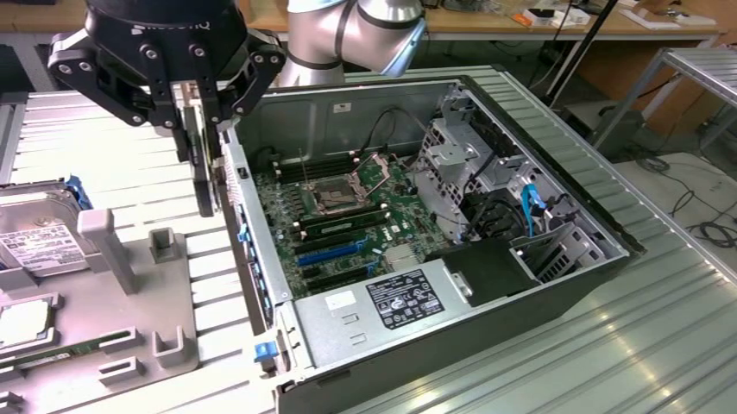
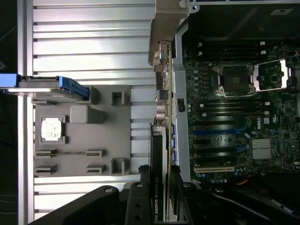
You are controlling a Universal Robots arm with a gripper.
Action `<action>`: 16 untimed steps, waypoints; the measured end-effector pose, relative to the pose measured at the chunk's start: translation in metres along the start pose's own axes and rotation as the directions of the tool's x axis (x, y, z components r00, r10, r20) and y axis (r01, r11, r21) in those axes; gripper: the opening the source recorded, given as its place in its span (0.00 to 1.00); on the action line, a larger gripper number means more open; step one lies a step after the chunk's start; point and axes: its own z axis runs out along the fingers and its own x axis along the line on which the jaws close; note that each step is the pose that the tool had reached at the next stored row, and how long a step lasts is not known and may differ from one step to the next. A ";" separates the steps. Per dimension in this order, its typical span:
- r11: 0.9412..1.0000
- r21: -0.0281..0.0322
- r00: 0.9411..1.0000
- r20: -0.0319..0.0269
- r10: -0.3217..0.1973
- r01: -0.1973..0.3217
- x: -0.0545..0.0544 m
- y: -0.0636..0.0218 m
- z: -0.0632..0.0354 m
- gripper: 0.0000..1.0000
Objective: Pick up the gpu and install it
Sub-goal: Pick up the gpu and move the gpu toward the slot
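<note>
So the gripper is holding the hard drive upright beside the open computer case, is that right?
Not quite: it is the gpu that the gripper holds upright beside the open computer case; the hard drive sits on the grey fixture. The exterior view shows this.

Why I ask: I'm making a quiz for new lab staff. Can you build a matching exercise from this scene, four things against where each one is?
Things:
1. gpu
2. hard drive
3. CPU socket
4. power supply

Places:
A. on the motherboard, between the memory slots
B. gripped on edge in the claw, just outside the computer case
C. in a corner of the case, bearing a label
D. on the grey fixture, at the exterior view's left

Pairs: 1-B, 2-D, 3-A, 4-C.
</note>
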 end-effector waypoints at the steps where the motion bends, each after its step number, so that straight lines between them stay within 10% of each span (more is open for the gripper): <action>1: 1.000 0.000 1.000 0.000 0.000 0.000 0.000 0.0000 0.0000 0.27; 16: 1.000 0.000 1.000 0.000 0.000 0.000 -0.012 0.0003 0.0003 0.27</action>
